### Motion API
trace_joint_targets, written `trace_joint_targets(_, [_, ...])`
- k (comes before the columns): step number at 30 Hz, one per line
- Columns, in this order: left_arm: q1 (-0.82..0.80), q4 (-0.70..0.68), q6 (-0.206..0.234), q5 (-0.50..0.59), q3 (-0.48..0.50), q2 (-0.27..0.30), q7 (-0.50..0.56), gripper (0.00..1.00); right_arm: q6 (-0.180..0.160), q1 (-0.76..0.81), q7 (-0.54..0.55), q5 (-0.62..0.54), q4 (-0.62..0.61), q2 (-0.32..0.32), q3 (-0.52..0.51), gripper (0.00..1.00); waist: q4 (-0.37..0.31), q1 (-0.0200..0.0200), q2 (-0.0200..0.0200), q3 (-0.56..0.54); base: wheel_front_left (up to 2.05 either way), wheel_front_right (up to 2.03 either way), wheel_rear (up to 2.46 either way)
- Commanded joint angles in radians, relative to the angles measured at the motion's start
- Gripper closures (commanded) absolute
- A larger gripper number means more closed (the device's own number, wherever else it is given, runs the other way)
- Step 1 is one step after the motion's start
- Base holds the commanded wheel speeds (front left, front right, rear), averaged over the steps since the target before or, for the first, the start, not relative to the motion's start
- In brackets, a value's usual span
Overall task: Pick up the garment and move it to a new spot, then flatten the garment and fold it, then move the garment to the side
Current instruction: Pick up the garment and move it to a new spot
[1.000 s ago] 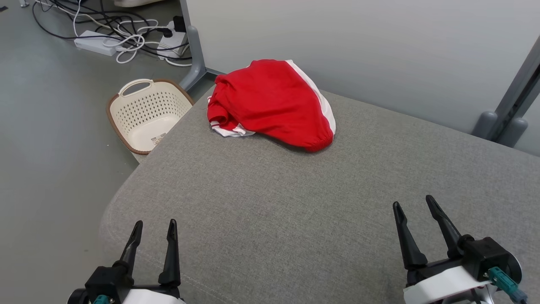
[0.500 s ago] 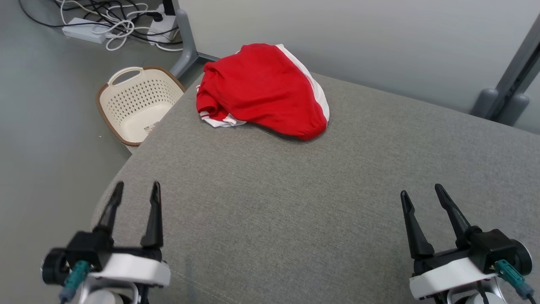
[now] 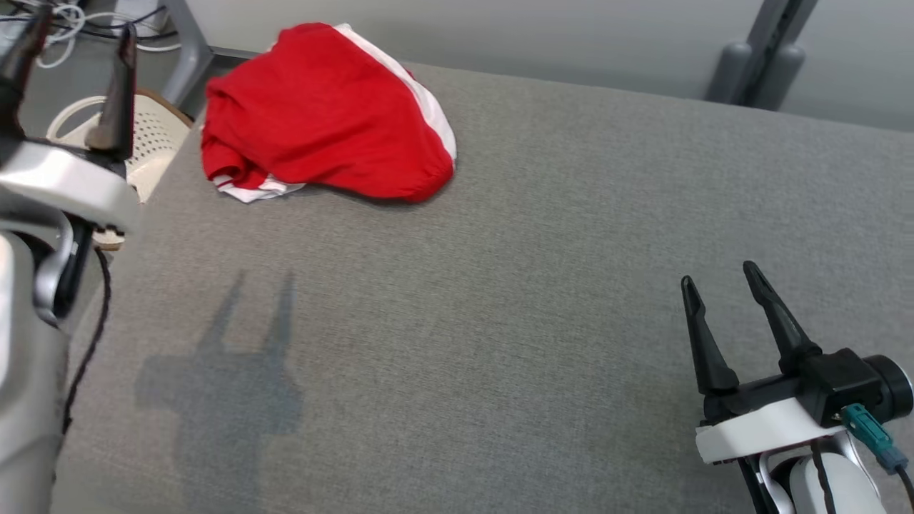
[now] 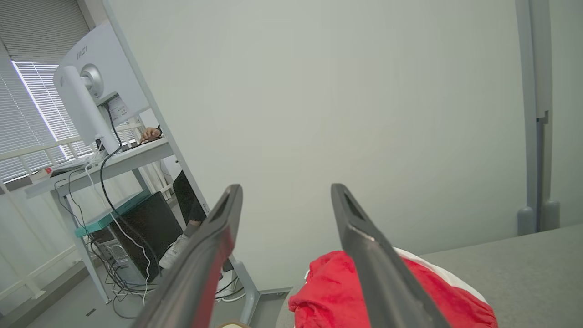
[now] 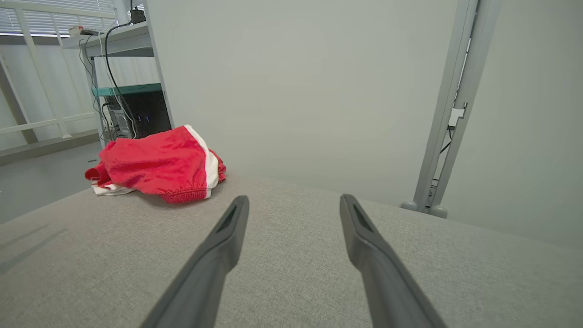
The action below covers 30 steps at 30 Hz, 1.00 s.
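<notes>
The garment [image 3: 325,118] is a red piece with white side stripes, bunched in a heap at the far left corner of the grey padded surface [image 3: 500,300]. It also appears low in the left wrist view as the garment [image 4: 328,296] and at the left in the right wrist view as the garment [image 5: 157,166]. My left gripper [image 3: 78,32] is raised at the upper left, open and empty, to the left of the garment and above the basket. My right gripper [image 3: 721,289] hovers open and empty over the near right of the surface, far from the garment.
A cream perforated basket [image 3: 153,139] stands on the floor beside the surface's left edge, partly behind my left gripper. Cables [image 3: 64,18] lie on the floor beyond it. A grey partition wall with metal posts [image 3: 757,57] borders the far side. A person's hand [image 4: 149,133] rests on a desk.
The camera has turned, shifting the whole picture. My left arm has risen and reached forward toward the basket side, its shadow now on the surface. The right gripper holds about the same pose.
</notes>
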Motion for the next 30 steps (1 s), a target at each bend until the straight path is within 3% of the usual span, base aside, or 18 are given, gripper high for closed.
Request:
trace_joint_targets(1, [-0.053, 0.026, -0.012, -0.017, -0.009, 0.017, 0.026, 0.0, 0.0, -0.016, -0.005, -0.012, -0.009, -0.008, -0.007, 0.0, -0.065, 0.0, 0.0, 0.058, 0.0, 0.0, 0.0])
trace_joint_targets(6, [-0.193, 0.135, -0.033, -0.074, -0.091, 0.086, 0.134, 0.0, 0.0, -0.039, -0.005, -0.033, -0.029, -0.007, -0.021, 0.0, -0.133, 0.0, 0.0, 0.118, 0.0, 0.0, 0.0])
trace_joint_targets(12, [-0.252, 0.209, -0.031, -0.219, -0.288, 0.139, 0.209, 0.0, 0.0, -0.06, -0.005, -0.055, -0.066, -0.007, -0.042, 0.0, -0.189, 0.0, 0.0, 0.182, 0.0, 0.0, 0.0])
trace_joint_targets(22, [-0.262, 0.283, -0.031, -0.484, -0.501, 0.197, 0.278, 0.0, 0.0, -0.088, -0.005, -0.073, -0.137, -0.007, -0.043, 0.0, -0.238, 0.0, 0.0, 0.271, 0.0, 0.0, 0.0])
trace_joint_targets(30, [-0.286, 0.321, -0.032, -0.596, -0.605, 0.244, 0.279, 0.0, 0.0, -0.105, -0.005, -0.066, -0.187, -0.007, -0.043, 0.0, -0.269, 0.0, 0.0, 0.328, 0.0, 0.0, 0.0])
